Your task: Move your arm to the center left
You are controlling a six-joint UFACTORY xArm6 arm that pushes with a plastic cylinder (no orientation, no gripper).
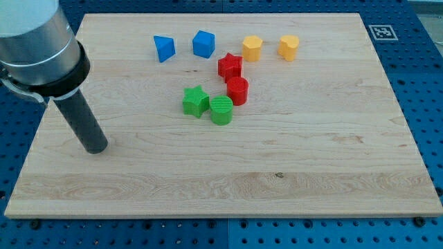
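Task appeared nearly complete: my tip [95,147], a bare rod holding nothing, rested at the board's [311,180] centre left, well apart from the green star [196,100].

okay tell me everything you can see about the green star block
The green star block is a small, ridged, plastic-looking star, lying flat on the wooden board near the middle. The green cylinder sits right against its right side, apparently touching. The red star and red cylinder lie up and right, apart from it. My tip is far left.
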